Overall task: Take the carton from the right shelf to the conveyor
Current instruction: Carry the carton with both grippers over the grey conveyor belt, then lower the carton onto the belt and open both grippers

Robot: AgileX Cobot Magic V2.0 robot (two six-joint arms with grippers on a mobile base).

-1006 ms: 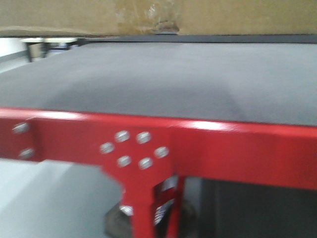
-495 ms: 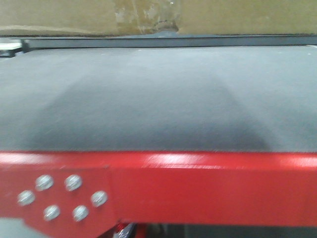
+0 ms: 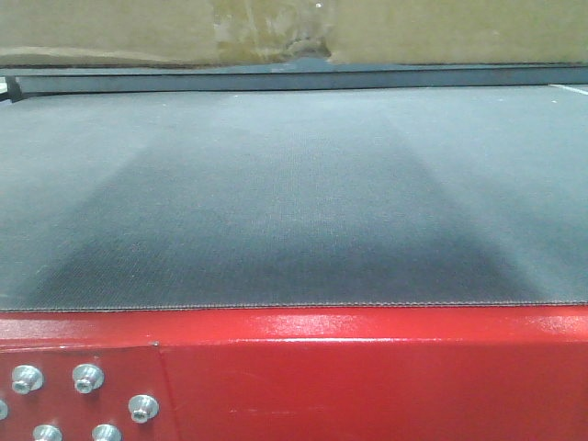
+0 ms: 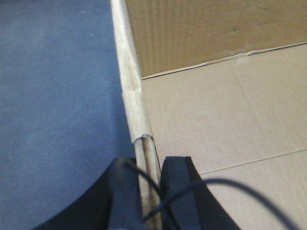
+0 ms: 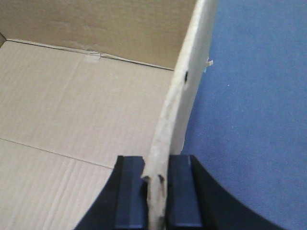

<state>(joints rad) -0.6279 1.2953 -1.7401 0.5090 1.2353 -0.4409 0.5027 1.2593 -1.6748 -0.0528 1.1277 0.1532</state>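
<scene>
The brown carton (image 3: 276, 28) hangs along the top of the front view, above the grey-green conveyor belt (image 3: 294, 193) with its red frame (image 3: 367, 377). In the left wrist view my left gripper (image 4: 148, 191) is shut on the carton's left wall (image 4: 129, 81), with the open carton floor (image 4: 220, 120) to its right and belt (image 4: 53, 105) to its left. In the right wrist view my right gripper (image 5: 156, 191) is shut on the carton's right wall (image 5: 189, 81), with the carton floor (image 5: 72, 110) to its left and belt (image 5: 259, 105) to its right. The right shelf is out of view.
Silver bolts (image 3: 87, 377) sit in the red frame at lower left. A dark rail (image 3: 294, 79) runs along the belt's far edge. A cable (image 4: 230, 184) crosses in front of the left gripper.
The front view has shifted: the red frame moved lower and its bolts moved left, and the belt fills more of the view. The carton stays at the top edge.
</scene>
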